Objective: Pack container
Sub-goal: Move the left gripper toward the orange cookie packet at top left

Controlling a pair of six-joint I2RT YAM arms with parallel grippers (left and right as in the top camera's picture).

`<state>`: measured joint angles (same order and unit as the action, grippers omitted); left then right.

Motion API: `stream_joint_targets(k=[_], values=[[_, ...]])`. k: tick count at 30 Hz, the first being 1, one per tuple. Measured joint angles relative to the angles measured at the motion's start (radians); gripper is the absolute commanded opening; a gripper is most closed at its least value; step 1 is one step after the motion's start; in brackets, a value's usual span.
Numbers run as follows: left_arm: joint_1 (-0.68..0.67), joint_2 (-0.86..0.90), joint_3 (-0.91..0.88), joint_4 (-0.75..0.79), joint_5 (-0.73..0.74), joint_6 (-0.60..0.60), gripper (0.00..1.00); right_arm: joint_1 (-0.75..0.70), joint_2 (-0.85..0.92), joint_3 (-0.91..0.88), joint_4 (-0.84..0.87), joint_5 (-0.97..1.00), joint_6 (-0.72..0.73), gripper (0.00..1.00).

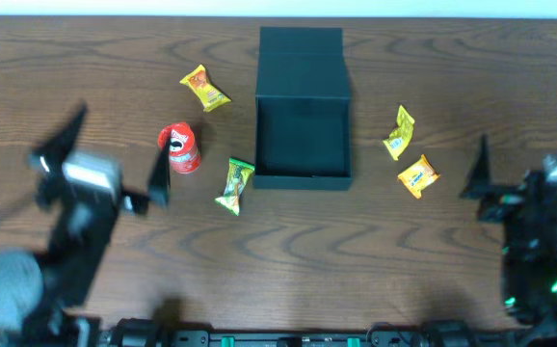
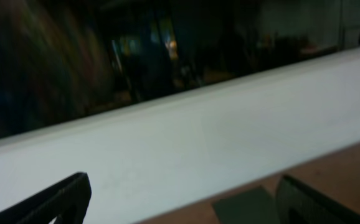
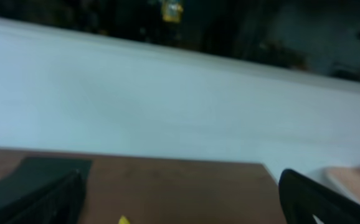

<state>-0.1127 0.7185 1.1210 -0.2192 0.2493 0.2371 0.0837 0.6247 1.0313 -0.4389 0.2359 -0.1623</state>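
Left tool (image 1: 117, 145): jaws spread wide, holding nothing, pretty blurry from overhead
Right tool (image 1: 524, 159): same deal, fingers wide apart and nothing gripped
Container (image 1: 303, 179): on the surface (image 1: 288, 260) between the two tools and a bit ahead of them, lid (image 1: 301, 58) flipped open toward the far side
Red can (image 1: 180, 147): just beside the left tool's inner finger
Green packet (image 1: 234, 185): between the left tool and the container, right by its near corner
Far yellow packet (image 1: 204, 89): ahead of the left tool, past the can
Right yellow packet (image 1: 400, 132): between the container and the right tool
Orange packet (image 1: 417, 175): just nearer the right tool than that one
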Motion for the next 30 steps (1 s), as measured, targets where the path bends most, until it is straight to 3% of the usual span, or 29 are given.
stream_joint_targets(k=[6, 8, 12, 21, 30], values=[[0.0, 0.459, 0.531, -0.551, 0.0, -0.015, 0.96, 0.0, 0.422, 0.414, -0.531, 0.021, 0.027, 0.99], [0.0, 0.561, 0.614, -0.702, 0.007, -0.027, 0.96, 0.0, 0.554, 0.473, -0.643, -0.021, 0.034, 0.99], [0.0, 0.619, 0.64, -0.862, 0.015, -0.031, 0.96, 0.0, 0.679, 0.482, -0.748, -0.156, 0.04, 0.99], [0.0, 0.634, 0.65, -0.959, 0.06, -0.064, 0.96, 0.0, 0.838, 0.489, -0.784, -0.467, 0.043, 0.99], [0.0, 0.639, 0.65, -0.944, 0.081, -0.183, 0.95, 0.0, 0.862, 0.49, -0.75, -0.425, 0.046, 0.99]])
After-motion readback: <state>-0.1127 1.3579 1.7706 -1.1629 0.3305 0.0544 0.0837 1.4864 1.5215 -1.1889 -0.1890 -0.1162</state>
